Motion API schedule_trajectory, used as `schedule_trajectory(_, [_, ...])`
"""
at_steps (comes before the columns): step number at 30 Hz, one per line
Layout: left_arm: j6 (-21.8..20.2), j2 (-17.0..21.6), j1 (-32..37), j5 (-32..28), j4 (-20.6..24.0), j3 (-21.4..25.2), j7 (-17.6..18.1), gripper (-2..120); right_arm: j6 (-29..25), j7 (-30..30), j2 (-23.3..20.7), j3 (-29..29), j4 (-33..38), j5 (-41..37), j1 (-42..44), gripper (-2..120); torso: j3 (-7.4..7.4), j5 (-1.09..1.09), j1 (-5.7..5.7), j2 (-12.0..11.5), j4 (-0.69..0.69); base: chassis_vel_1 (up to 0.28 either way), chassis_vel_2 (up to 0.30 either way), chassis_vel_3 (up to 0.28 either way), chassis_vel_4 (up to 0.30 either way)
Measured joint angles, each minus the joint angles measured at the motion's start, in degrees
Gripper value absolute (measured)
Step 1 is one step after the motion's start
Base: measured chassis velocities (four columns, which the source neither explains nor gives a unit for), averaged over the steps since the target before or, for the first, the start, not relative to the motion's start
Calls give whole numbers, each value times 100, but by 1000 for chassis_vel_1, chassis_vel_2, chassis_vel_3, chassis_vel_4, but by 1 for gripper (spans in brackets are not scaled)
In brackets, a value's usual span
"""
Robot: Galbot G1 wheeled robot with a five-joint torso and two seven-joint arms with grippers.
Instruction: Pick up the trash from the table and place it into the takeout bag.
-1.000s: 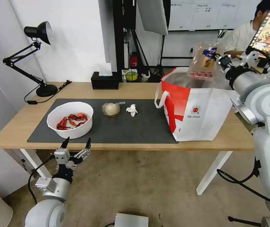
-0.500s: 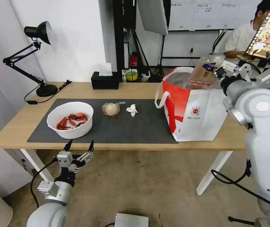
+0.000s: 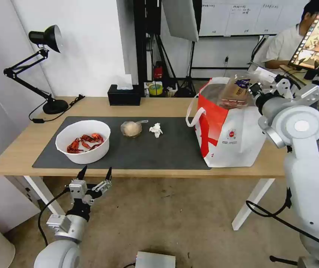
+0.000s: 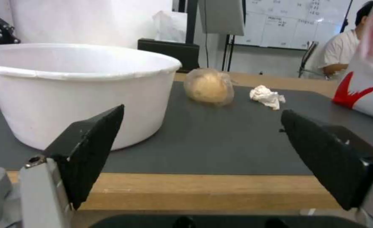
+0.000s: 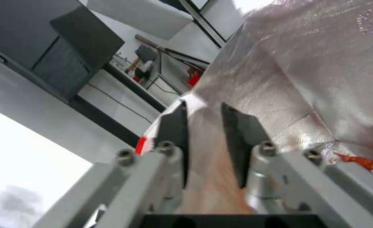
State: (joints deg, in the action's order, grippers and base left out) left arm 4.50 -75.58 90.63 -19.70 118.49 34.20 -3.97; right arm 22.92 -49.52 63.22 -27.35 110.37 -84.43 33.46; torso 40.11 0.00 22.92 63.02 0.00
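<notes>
Over the last second the right arm has lowered a clear tray from above the takeout bag into its open mouth, and the bag has shifted slightly under it; the deposit therefore appears nearly complete, with only the release outstanding. The right pincer sits at the bag's far rim, its fingers starting to open to let go of the clear tray, with the foil lining directly beyond. The left pincer hangs just short of the worktop edge in front of the white bowl of red shells, fingers spread wide, holding and touching nothing. On the dark mat remain the bowl, the small cup of beige food and the crumpled tissue, all well apart from the bag.
</notes>
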Motion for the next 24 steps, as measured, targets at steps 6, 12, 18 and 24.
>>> schedule_trajectory(6, [9, -10, 11, 13, -11, -4, -2, 100, 6, 7, -13, -11, 39, -4, -2, 43, 0, 0, 0, 0, 0, 0, 0, 0, 0])
schedule_trajectory(12, [22, -18, 18, 17, -7, -1, -4, 100, 77, 174, -48, -40, 271, -54, 49, 65, 0, 0, 0, 0, 0, 0, 0, 0, 0])
schedule_trajectory(18, [54, -22, 16, 19, 0, 1, -6, 100, -31, 1579, -207, -53, 981, -108, 358, 89, 0, 0, 0, 0, 0, 0, 0, 0, 0])
schedule_trajectory(24, [100, -33, 15, 28, 10, 4, -11, 100, -119, 2334, -467, 279, 1544, 39, 623, 99, 0, -1, 0, 0, 0, 0, 0, 0, 0])
